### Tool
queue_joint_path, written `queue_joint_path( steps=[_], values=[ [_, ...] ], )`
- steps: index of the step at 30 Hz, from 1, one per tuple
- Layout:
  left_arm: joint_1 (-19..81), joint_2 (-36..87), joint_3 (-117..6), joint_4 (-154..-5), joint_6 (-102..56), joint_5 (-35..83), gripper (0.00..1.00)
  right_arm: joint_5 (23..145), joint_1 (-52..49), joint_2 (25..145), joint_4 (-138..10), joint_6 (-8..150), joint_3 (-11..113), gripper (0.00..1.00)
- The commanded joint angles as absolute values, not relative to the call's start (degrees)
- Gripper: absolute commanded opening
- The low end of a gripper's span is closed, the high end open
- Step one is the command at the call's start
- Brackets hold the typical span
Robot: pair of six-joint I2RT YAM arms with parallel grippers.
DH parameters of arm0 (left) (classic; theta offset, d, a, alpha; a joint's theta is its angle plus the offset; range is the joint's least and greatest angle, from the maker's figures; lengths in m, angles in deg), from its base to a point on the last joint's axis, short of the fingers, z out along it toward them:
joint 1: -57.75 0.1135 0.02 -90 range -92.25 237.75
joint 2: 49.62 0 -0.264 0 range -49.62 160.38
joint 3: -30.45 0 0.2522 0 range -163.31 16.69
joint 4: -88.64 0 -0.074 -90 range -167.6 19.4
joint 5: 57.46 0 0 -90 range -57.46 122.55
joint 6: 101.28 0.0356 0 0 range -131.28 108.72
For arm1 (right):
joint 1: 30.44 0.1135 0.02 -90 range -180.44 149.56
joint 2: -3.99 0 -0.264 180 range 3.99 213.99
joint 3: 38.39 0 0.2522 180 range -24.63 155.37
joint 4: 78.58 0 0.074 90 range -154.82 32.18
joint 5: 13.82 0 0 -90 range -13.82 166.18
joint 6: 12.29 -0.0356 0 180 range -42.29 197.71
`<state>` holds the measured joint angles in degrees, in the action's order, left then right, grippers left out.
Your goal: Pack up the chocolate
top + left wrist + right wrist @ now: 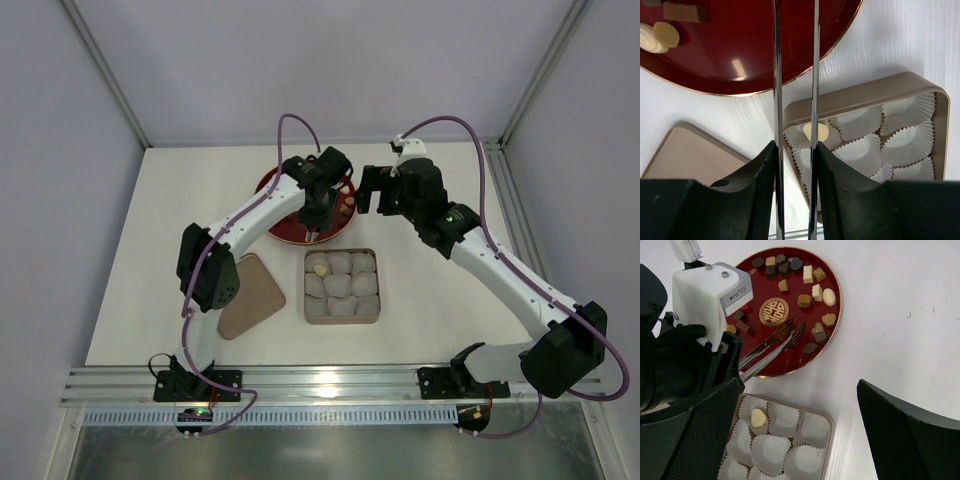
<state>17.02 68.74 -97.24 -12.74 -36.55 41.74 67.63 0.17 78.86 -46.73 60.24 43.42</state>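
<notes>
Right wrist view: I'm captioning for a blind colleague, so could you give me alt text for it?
Metal tongs reach over a red plate scattered with small chocolates. Below it, a tan box of white paper cups holds one cream chocolate.

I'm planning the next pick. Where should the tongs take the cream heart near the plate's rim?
Grip the cream heart across its rounded sides, coming down from above with the tongs: it lies flat on the red plate, with bare plate on both flanks, probably enough for the tips.
</notes>
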Motion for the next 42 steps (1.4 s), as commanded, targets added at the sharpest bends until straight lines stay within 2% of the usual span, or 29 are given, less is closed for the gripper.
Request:
queue_joint_path(
  steps=[1, 27, 42],
  values=[
    [17.1, 66.6, -97.7, -11.9, -35.9, 41.1, 0.36, 67.7, 0.0, 77.4, -47.8, 60.4, 45.6, 1.00],
    [17.0, 65.4, -97.6, -10.8, -36.2, 41.0, 0.36, 67.7, 0.0, 77.1, -47.8, 60.2, 45.5, 1.00],
    [17.0, 65.3, -100.4, -9.6, -35.4, 42.8, 0.26, 67.7, -0.1, 77.2, -47.8, 60.3, 45.6, 1.00]
  ],
)
